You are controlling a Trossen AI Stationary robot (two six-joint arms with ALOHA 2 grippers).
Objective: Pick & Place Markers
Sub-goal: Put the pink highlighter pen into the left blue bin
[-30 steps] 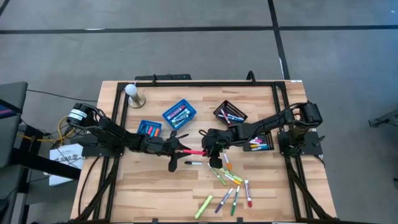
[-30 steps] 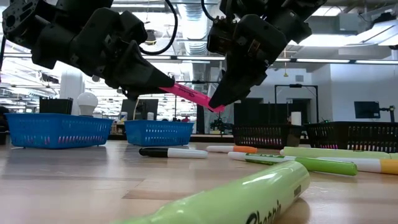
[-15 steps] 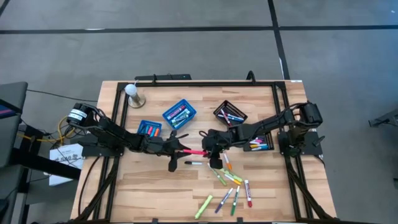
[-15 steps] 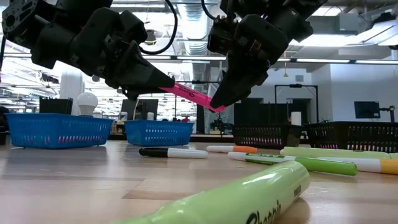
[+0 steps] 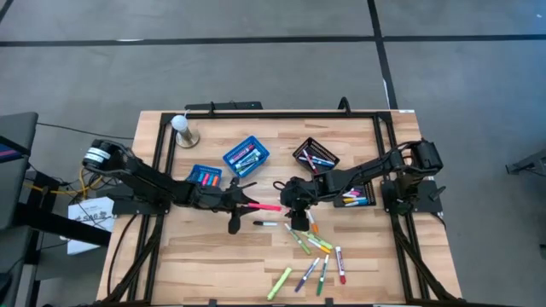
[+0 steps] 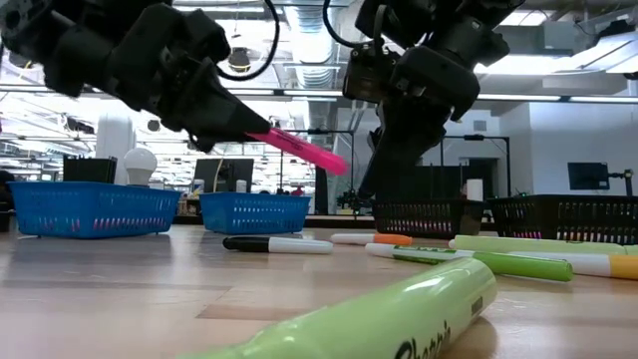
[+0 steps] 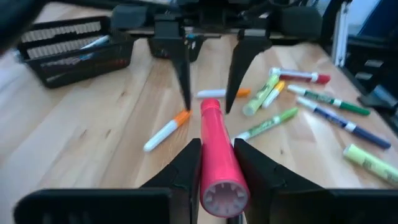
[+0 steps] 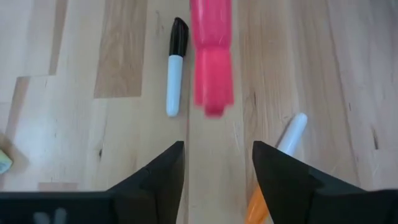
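The left hand [image 6: 261, 128] is clamped on a pink marker [image 6: 299, 150], carried clear above the wooden surface [image 5: 196, 264] near the middle of the high view, the marker's free end pointing toward the right hand [image 6: 374, 179]. That right hand hangs just beside the tip with its fingers spread wide and nothing between them; the left wrist view shows both its fingers [image 7: 183, 68] standing apart beyond the pink barrel. Under it lie a black-capped white marker [image 8: 175, 65] and an orange-tipped one [image 8: 277, 168]. In the low view's foreground a lime-green highlighter [image 6: 389, 319] bears black script starting "Sharp" (the rest is cut off). More markers [image 5: 316, 256] are scattered at lower centre-right of the high view, others sit in the blue baskets [image 5: 246, 156] and black mesh baskets [image 5: 315, 156].
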